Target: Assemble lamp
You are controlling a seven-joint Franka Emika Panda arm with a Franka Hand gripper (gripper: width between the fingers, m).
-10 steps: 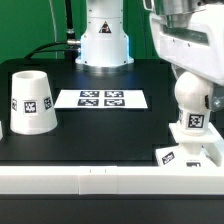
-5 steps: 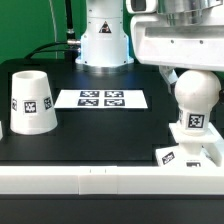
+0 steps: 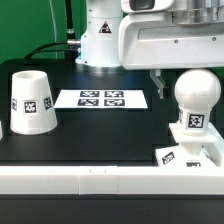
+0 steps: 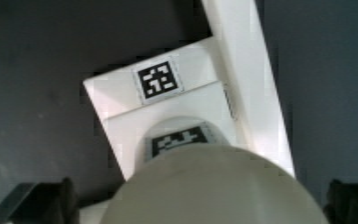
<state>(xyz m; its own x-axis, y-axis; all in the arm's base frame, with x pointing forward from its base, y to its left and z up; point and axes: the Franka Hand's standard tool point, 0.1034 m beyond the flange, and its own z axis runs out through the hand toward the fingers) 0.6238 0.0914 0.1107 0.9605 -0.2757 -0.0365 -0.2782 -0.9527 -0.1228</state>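
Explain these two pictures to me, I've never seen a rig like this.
It is one robot arm with a two-finger gripper. One picture comes from a camera off the arm, the other from a camera on its wrist, looking down. On the black table stand a cup-like shade and a round-headed bulb upright on a flat square base. The flat tagged strip is the marker board. The gripper is open, its fingers either side of the bulb head; nothing is held.

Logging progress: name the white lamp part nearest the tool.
The round-headed bulb, upright on the square base at the exterior view's right, beside the tool; the shade stands at that view's left.
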